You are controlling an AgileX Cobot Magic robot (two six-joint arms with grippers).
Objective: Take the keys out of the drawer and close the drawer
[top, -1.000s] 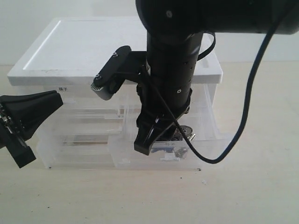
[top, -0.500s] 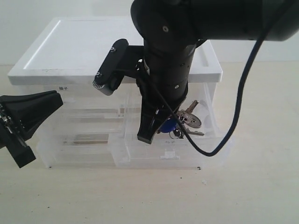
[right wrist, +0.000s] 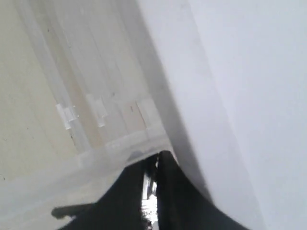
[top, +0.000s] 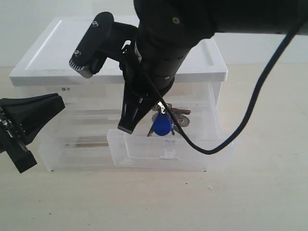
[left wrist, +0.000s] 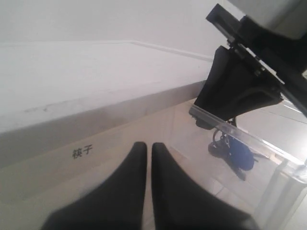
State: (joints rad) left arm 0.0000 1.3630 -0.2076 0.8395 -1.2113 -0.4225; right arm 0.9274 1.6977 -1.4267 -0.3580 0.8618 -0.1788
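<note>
**One bunch of keys (top: 163,124) hanging over the open drawer (top: 168,153)**

Your left gripper (left wrist: 144,146), fingers together, sits by the cabinet's (top: 57,53) front left corner. Drawer stands pulled out at the cabinet's front right. Your right gripper (top: 127,126) is clamped on the keys, above the drawer's inside.

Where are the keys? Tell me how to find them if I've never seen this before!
Find the big clear plastic box with the flat white lid. Its top right drawer is pulled out, and right above it the right gripper pinches a small bunch of keys. Nothing else there has their round blue tag.
</note>
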